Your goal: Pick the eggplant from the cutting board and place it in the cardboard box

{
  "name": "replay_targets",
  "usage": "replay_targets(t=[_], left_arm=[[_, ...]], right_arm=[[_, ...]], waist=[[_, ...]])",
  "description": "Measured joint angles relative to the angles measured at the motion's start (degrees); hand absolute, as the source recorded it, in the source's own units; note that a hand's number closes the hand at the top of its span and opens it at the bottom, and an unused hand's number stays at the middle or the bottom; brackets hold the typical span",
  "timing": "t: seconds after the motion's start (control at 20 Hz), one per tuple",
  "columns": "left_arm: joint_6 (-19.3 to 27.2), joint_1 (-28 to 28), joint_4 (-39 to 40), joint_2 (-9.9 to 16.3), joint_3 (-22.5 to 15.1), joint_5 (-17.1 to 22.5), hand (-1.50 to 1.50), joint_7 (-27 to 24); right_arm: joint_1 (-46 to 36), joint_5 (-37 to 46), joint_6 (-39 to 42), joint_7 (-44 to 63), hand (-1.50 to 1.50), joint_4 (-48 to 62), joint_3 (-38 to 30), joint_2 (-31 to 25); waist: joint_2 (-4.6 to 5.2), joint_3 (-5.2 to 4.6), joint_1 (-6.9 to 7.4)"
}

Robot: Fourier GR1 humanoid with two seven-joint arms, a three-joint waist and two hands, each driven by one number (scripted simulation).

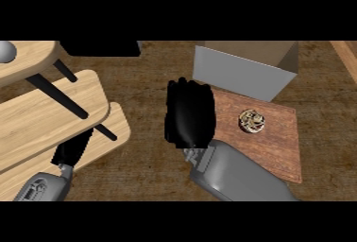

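Note:
A small, round, mottled brown-and-cream thing lies on the reddish-brown cutting board (279,146) at the right of the head view. My right hand (188,116) hovers over the board's left edge, fingers curled down out of view, a short way left of the mottled thing and hiding the eggplant. The cardboard box (237,71), with grey outer walls and a tan inside, stands open just beyond the board's far edge. My left hand (72,149) rests low at the left with straight fingers, empty.
Light wooden stool-like seats (49,111) with black legs (59,97) fill the left side. A grey round object (5,51) sits on the top-left seat. A black block (101,48) lies at the far edge, and a wooden strip (346,56) runs along the top right.

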Motion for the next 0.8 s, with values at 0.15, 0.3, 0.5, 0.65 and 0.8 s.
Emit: replay_targets(t=[0.15, 0.3, 0.5, 0.65, 0.8], left_arm=[[0.07, 0.16, 0.22, -0.16, 0.16, -0.16, 0.0, -0.19], [0.22, 0.26, 0.02, -0.16, 0.14, -0.41, 0.0, 0.39], [0.31, 0.36, -0.1, -0.3, 0.33, -0.66, 0.0, 0.29], [0.42, 0.4, -0.28, -0.48, 0.43, -0.8, 0.0, 0.39], [0.41, 0.39, -0.46, -0.54, 0.47, -0.99, 0.0, 0.64]], right_arm=[[-2.31, 1.04, 0.67, 1.03, 1.5, -4.44, -0.62, 0.86], [-4.1, 2.68, 1.34, 2.23, 1.5, -7.31, -2.03, 1.24], [-6.43, 3.52, 2.26, 3.39, 1.5, -9.71, -5.5, 1.45], [-7.35, 4.74, 2.96, 3.36, 1.5, -9.6, -8.67, 1.27], [-8.78, 5.99, 3.84, 2.97, 1.5, -9.14, -11.97, 0.96]], waist=[[-0.15, 0.1, -0.25], [-0.21, 0.12, -0.38], [-0.17, 0.15, -0.3], [-0.05, 0.15, -0.31], [0.04, 0.15, -0.25]])
